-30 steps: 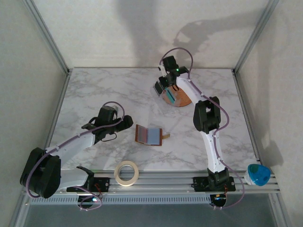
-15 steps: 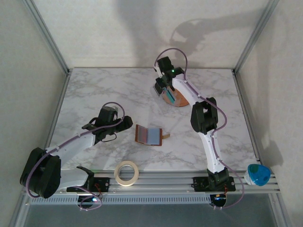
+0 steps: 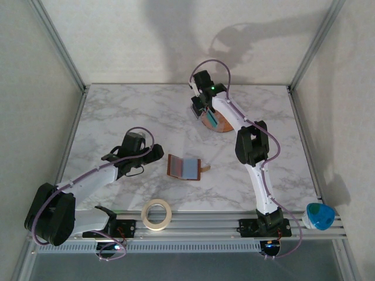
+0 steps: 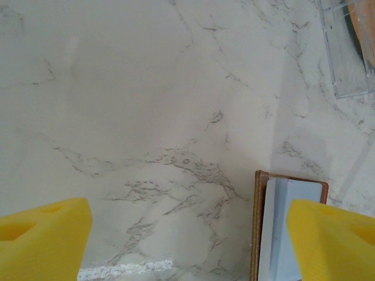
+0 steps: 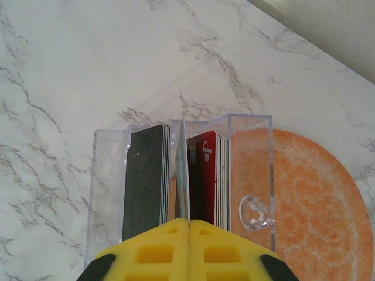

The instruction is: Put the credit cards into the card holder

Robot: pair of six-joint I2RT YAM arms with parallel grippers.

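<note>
The card holder (image 3: pixel 176 165) lies open in the middle of the table, brown, with pale blue-grey plastic sleeves (image 3: pixel 190 167) on its inner face. In the left wrist view its brown edge (image 4: pixel 258 225) and those sleeves (image 4: pixel 280 225) sit at the lower right. My left gripper (image 3: pixel 155 153) rests just left of the holder, open (image 4: pixel 187 237), with bare marble between its fingers. At the back, my right gripper (image 3: pixel 202 108) is over a clear plastic box (image 5: pixel 252 152). It is shut (image 5: pixel 188 225) on a thin pale teal card (image 5: pixel 183 170), held edge-on between a black stack (image 5: pixel 146 175) and a red stack (image 5: pixel 206 175).
The clear box (image 3: pixel 196 109) leans on a round orange plate (image 3: pixel 225 123) at the back centre, seen as (image 5: pixel 316 199) in the right wrist view. A tape roll (image 3: pixel 156 213) lies near the front rail. A blue and white object (image 3: pixel 320 215) sits at the front right corner.
My right wrist has shifted slightly left over the clear box. The left arm and the card holder have not moved.
</note>
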